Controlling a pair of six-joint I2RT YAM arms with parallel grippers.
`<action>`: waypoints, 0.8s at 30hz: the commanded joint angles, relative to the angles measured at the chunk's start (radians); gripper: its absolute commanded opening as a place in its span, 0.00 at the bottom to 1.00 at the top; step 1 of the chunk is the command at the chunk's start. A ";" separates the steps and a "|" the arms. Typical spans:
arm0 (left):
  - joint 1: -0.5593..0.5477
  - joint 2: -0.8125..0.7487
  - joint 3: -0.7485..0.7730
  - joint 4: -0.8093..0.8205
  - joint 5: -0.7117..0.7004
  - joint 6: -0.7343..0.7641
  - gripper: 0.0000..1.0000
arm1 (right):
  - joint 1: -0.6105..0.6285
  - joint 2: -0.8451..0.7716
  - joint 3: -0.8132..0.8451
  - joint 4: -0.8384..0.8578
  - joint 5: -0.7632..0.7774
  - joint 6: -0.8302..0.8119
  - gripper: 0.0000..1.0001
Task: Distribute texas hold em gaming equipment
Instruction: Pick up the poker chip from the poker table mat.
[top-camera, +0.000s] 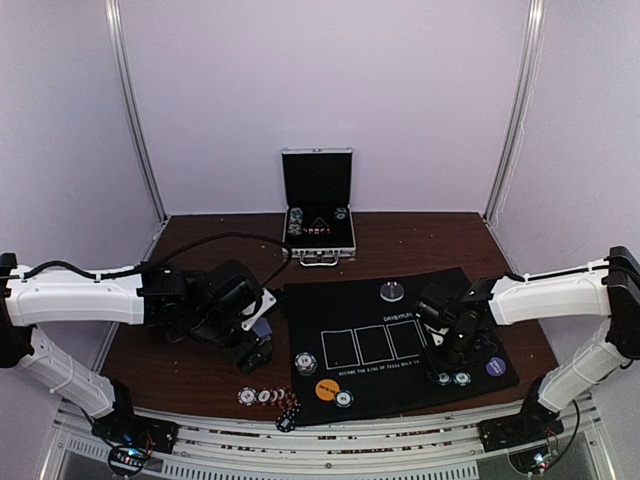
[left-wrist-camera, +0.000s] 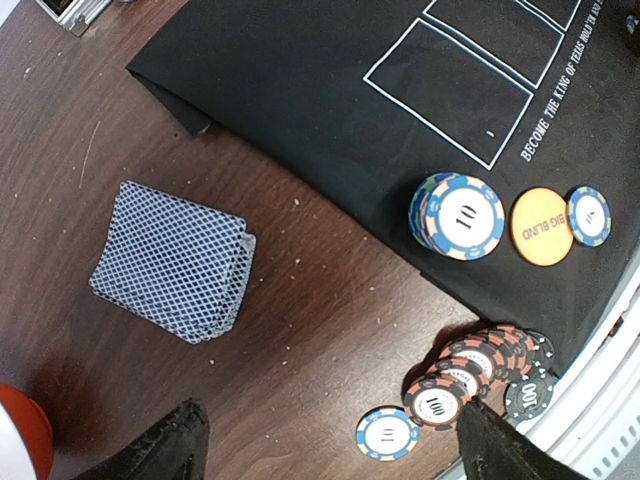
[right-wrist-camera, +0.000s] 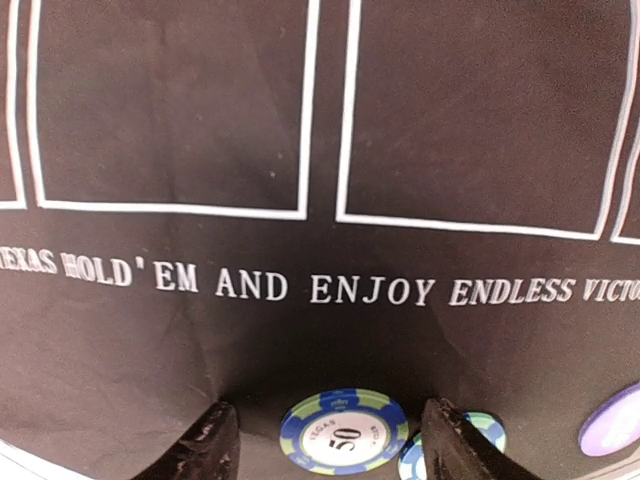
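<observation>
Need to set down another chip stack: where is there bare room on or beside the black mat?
The five white-outlined boxes on the black felt mat are bare, as is the brown wooden tabletop between the blue-backed card deck and the blue chip stack. Crowded: the mat's near-left corner around the orange round disc, and the fanned chips beside it.

- was a robot lab cell
- plain pale walls boxed in one wooden table
- two white arms bolted to metal rails

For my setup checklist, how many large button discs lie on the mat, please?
3: orange disc near the mat's front edge, purple disc on its right, silver-grey disc at its far edge.
</observation>
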 joint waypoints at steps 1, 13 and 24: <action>0.008 -0.015 -0.003 0.010 0.011 0.014 0.89 | 0.002 0.025 -0.030 0.007 -0.024 -0.025 0.61; 0.009 -0.014 -0.001 0.010 0.012 0.020 0.89 | 0.002 0.017 -0.040 -0.020 -0.056 -0.012 0.44; 0.008 -0.017 -0.002 0.010 0.013 0.023 0.89 | 0.002 -0.029 0.038 -0.099 -0.007 0.003 0.39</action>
